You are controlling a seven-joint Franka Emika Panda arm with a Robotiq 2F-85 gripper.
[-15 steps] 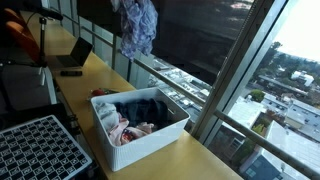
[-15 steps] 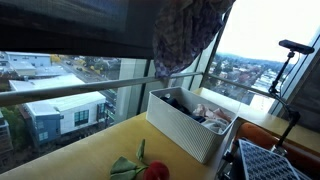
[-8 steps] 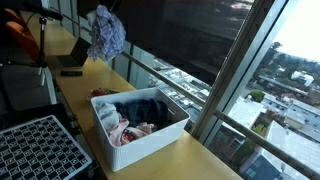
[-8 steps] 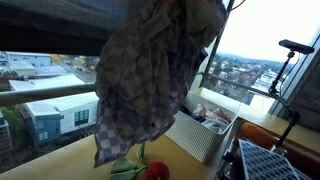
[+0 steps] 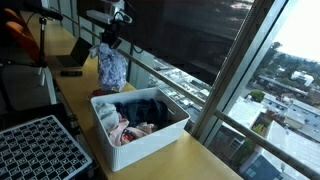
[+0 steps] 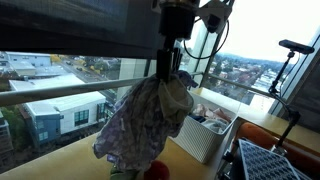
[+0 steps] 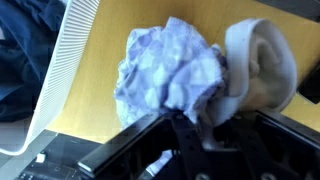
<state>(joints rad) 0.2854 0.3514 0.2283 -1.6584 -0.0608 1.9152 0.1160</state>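
Pinched crumpled blue-and-white checked cloth [image 6: 145, 120] in gripper [image 6: 166, 72] | gripped at top, so dangled bunched | hung beside white slatted plastic basket [image 5: 150, 135]

no writing, label, brand, number or sign can be read in any of the views

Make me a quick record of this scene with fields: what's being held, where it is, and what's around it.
Held: checked cloth, bunched, hanging from the arm
Jaws: shut on the cloth's top
Position: beside the white basket, outside it, over the wooden table
Table contact: lower end close to it; cannot tell if touching
Basket contents: dark and pinkish clothes
Nearby: black-and-white checkered board; laptop; red item below the cloth, partly hidden
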